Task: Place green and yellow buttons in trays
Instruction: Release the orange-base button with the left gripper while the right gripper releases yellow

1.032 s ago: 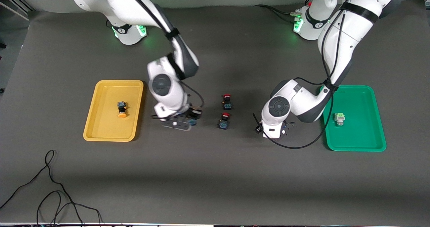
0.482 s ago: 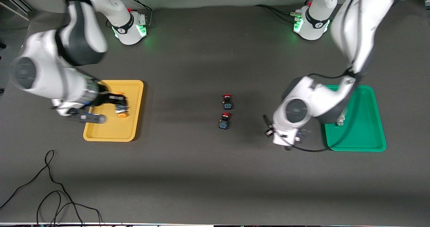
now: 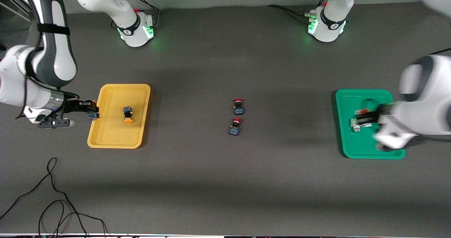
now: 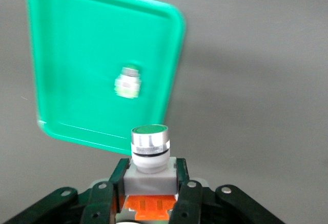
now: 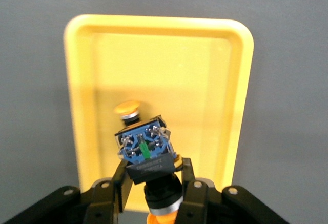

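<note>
My right gripper (image 3: 92, 114) hangs over the yellow tray's (image 3: 116, 139) outer rim, shut on a yellow button (image 5: 146, 155) with a blue-black body, its cap toward the wrist. Another yellow button (image 3: 127, 114) lies in that tray (image 5: 205, 80). Over the green tray (image 3: 366, 146) my left gripper (image 3: 364, 118) is shut on a green button (image 4: 149, 157) with a white body and an orange base. A second green button (image 4: 127, 82) lies in the green tray (image 4: 77, 55) below it.
Two red-capped switches (image 3: 238, 106) (image 3: 235, 126) stand together at the middle of the table. A loose black cable (image 3: 56, 199) curls near the front edge at the right arm's end.
Both arms have swung out from the middle of the table to their trays, each carrying a button. The left gripper closed on the green button before moving.
</note>
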You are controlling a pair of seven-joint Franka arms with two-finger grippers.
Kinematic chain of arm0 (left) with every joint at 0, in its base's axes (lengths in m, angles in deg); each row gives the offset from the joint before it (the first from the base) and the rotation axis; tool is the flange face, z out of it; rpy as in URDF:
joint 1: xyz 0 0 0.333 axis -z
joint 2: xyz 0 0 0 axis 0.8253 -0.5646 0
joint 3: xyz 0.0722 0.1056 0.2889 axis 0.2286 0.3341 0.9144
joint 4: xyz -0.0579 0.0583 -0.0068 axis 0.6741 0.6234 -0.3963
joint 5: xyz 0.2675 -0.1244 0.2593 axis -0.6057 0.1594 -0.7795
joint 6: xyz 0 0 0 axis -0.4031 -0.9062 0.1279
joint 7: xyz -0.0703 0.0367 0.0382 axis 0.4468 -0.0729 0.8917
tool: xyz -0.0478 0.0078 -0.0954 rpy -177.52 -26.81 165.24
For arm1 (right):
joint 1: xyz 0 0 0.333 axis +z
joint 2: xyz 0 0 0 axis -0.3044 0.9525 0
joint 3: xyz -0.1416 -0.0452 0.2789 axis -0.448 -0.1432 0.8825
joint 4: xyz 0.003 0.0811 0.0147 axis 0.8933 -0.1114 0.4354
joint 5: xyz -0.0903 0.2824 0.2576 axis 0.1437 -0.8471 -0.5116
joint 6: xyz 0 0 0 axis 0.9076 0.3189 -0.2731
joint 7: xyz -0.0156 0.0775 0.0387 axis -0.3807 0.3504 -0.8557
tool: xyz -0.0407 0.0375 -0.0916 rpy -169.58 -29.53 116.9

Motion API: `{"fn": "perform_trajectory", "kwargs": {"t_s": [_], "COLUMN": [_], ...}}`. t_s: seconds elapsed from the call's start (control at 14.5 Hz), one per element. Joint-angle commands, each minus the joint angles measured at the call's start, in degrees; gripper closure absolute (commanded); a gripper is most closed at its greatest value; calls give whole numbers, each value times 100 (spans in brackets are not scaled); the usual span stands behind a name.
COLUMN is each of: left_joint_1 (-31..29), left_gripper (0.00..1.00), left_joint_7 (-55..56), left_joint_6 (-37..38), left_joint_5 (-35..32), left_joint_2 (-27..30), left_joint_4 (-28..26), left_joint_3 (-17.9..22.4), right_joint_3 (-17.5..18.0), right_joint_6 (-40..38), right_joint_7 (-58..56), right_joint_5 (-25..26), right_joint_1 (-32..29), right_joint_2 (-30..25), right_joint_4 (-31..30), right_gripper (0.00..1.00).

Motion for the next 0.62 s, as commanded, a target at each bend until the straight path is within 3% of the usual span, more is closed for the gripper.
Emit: {"fn": "perform_trajectory", "kwargs": {"t_s": [0.0,0.21,0.41,0.55], "left_joint_1": [-704,-1179,-1619,-1682], "left_gripper": [95,95,93,92], "left_joint_7": [-1227,-1599,-1590,-1590], "left_joint_6": [-239,-1651,-3838,-4292], "left_joint_5": [-472,-745,-1387,-1520], "left_joint_2": [152,152,-22,-155], "left_joint_4": [-486,-1555,-3041,-3291], "left_joint_3": [-58,-50,64,169], "right_joint_3": [12,29,38,38], "right_joint_6": [1015,1482,1765,1792], "right_joint_7": [-246,-387,-580,-947], "right_joint_5": [-13,-31,-144,-660], "right_joint_1": [132,158,114,123], "right_joint_2": [231,548,662,846], "right_joint_4": [-604,-807,-922,-922], "right_gripper": [100,100,100,100]}}
